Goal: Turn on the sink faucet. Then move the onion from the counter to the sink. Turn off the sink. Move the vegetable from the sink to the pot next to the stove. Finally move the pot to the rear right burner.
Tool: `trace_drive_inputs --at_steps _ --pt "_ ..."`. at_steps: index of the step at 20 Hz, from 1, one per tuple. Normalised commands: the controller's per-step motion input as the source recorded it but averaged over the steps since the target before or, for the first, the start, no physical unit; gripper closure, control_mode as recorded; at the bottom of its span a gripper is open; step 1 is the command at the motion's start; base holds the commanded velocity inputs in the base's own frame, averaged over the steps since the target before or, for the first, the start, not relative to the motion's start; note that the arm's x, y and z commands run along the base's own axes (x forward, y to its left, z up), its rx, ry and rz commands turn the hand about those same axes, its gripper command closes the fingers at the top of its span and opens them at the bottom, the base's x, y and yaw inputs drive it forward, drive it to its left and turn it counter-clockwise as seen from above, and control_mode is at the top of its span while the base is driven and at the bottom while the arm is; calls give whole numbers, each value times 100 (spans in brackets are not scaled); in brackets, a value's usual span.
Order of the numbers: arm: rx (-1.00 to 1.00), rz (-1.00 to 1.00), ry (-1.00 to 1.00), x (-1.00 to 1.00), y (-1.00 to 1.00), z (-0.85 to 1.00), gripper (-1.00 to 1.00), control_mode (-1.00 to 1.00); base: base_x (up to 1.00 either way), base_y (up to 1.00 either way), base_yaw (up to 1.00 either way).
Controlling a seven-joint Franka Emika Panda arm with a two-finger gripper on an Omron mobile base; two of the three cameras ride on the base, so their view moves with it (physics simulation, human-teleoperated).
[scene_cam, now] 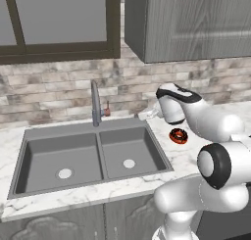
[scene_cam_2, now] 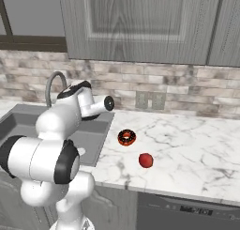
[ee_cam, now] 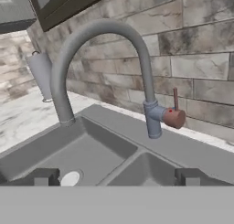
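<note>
You see pincer (ee_cam: 116, 176) released, fingertips (ee_cam: 43, 176) wide apart, grasping nothing, aimed at faucet (scene_cam: 95, 103) from sink's right side. Faucet stands at back edge of sink (scene_cam: 34, 136), spout arching over basins, reddish lever (ee_cam: 174, 117) upright at its base. No water visible. Your onion (scene_cam_2: 146, 160) sits on table (scene_cam_2: 197, 144) near front edge, right of sink. Dark ring-shaped item with orange markings (scene_cam_2: 126, 137) lies just behind it, nearer sink's right rim. Both basins bare except pale drains (scene_cam: 64, 173).
</note>
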Motion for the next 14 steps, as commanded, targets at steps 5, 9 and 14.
trace_drive_inputs --at_steps 5,9,14 --pt "0 18 -39 13 22 -14 -100 -100 0 0 0" --pt "0 13 -21 21 7 -5 -100 -100 0 0 0" --pt "0 0 1 29 3 -1 -100 -100 0 0 0"
